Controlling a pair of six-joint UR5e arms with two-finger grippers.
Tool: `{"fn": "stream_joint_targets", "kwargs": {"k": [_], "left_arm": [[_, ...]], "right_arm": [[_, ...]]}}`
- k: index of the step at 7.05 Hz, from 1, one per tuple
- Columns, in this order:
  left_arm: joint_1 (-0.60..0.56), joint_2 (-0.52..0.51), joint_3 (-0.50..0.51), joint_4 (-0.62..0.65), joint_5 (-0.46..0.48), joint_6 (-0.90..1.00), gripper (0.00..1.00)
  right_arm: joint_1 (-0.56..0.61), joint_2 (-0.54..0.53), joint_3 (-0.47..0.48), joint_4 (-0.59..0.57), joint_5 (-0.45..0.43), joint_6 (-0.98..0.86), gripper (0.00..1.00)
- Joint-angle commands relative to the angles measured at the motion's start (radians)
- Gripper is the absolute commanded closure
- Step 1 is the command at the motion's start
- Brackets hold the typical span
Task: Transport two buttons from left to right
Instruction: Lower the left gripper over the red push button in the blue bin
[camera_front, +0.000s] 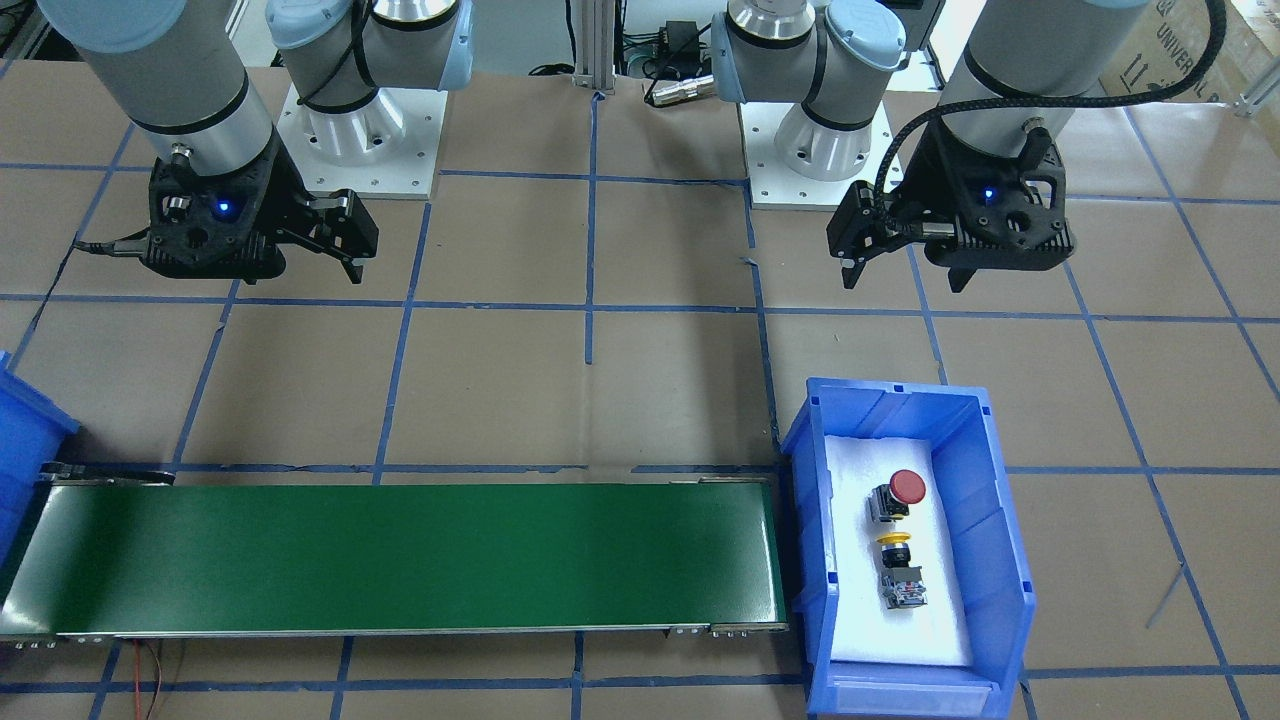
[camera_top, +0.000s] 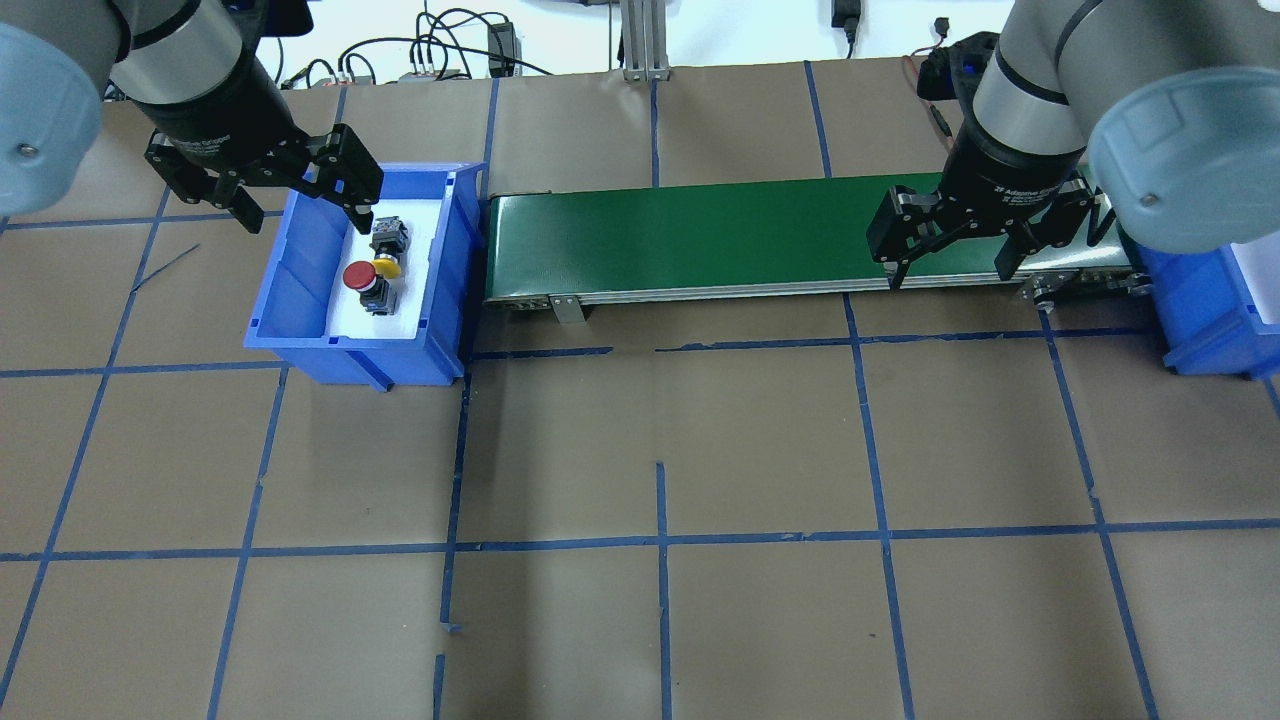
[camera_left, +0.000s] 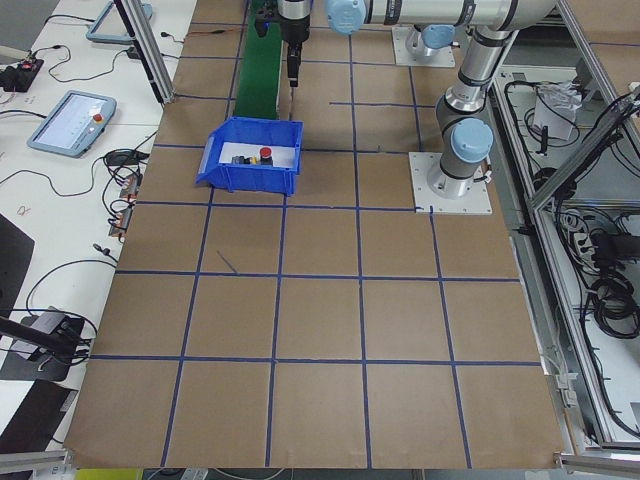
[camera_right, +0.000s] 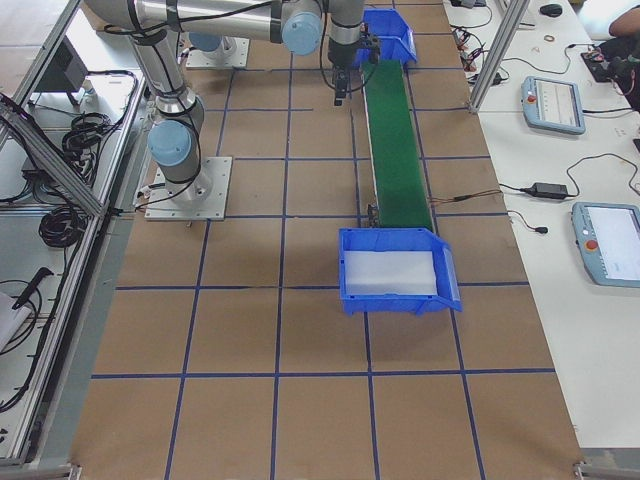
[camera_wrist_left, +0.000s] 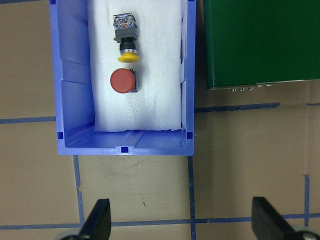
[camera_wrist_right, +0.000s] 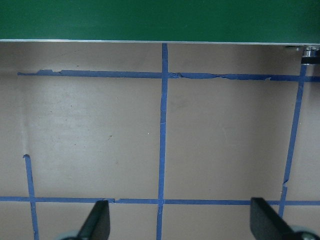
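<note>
We see blue bin (camera_front: 992, 530): red button (camera_front: 905, 488) beside yellow button (camera_front: 897, 545) on foam (camera_front: 935, 615) | left gripper (camera_top: 305, 216) on bin's robot side, wide | right gripper (camera_top: 948, 273) well away, wide

A robotics lab. Teach pendants (camera_right: 552, 104) lie on a bench (camera_right: 600, 340) at six o'clock from the tape-gridded table (camera_right: 300, 330).

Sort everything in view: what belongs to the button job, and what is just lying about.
Job: red button, yellow button, left bin, green belt, right bin.
Lying about: tablets, power adapter.
</note>
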Motion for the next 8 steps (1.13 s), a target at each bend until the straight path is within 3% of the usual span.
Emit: {"fn": "stream_joint_targets", "kwargs": {"k": [1, 6, 8], "left_arm": [[-0.001, -0.004, 0.008, -0.015, -0.002, -0.024, 0.0], [0.003, -0.001, 0.014, -0.025, 0.015, -0.025, 0.0], [0.003, -0.001, 0.008, -0.088, 0.001, -0.026, 0.0]], "right_arm": [[0.0, 0.0, 0.0, 0.0, 0.0, 0.0, 0.0], [0.0, -0.002, 0.0, 0.0, 0.0, 0.0, 0.0], [0.0, 0.0, 0.0, 0.0, 0.0, 0.0, 0.0]]}}
